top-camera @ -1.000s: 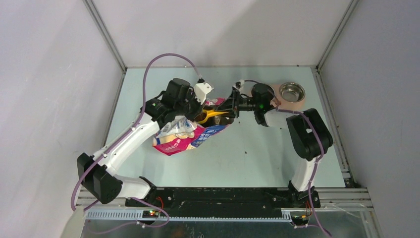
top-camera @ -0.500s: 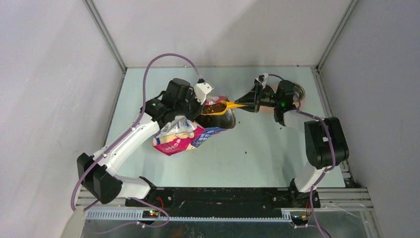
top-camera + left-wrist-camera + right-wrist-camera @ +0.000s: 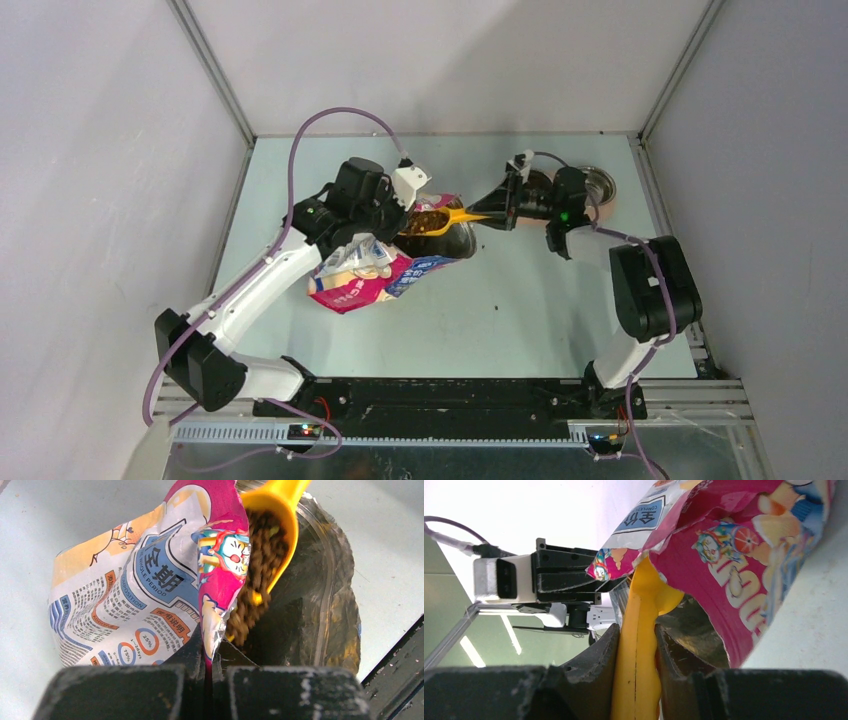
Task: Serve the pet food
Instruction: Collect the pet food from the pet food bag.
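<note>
The pink-and-blue pet food bag [image 3: 375, 270] lies left of centre, its mouth open to the right. My left gripper [image 3: 395, 205] is shut on the bag's upper lip [image 3: 215, 625]. My right gripper [image 3: 497, 208] is shut on the handle of the yellow scoop [image 3: 440, 218], also seen from below in the right wrist view [image 3: 638, 645]. The scoop bowl [image 3: 277, 510] sits at the bag mouth, heaped with dark brown kibble [image 3: 257, 570]. Some kibble spills off its lower edge into the bag.
A steel bowl [image 3: 600, 182] on a pinkish mat sits at the back right, partly hidden by my right arm. A few stray kibble pellets [image 3: 497, 292] lie on the pale green table. Grey walls close in the left, back and right.
The scoop came out of the bag filled with kibble, then dipped a little back toward the mouth. My right arm pulled back right. The left gripper kept hold of the bag.
</note>
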Action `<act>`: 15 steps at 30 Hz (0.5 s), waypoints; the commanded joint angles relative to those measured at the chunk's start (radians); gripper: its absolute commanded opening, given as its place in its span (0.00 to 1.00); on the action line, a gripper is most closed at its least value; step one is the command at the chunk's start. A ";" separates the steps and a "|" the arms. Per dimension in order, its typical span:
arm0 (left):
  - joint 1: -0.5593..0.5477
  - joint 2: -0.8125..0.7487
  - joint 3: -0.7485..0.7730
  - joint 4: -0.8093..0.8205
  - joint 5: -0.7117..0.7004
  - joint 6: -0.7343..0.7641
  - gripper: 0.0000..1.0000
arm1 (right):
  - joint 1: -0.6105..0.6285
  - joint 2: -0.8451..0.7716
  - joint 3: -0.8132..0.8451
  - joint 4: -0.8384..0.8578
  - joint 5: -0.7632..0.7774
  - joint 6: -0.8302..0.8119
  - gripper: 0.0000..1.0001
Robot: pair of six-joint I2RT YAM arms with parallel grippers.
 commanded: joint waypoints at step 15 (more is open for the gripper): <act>-0.023 0.005 0.039 0.023 0.036 0.011 0.00 | 0.003 0.027 0.114 0.151 -0.002 0.103 0.00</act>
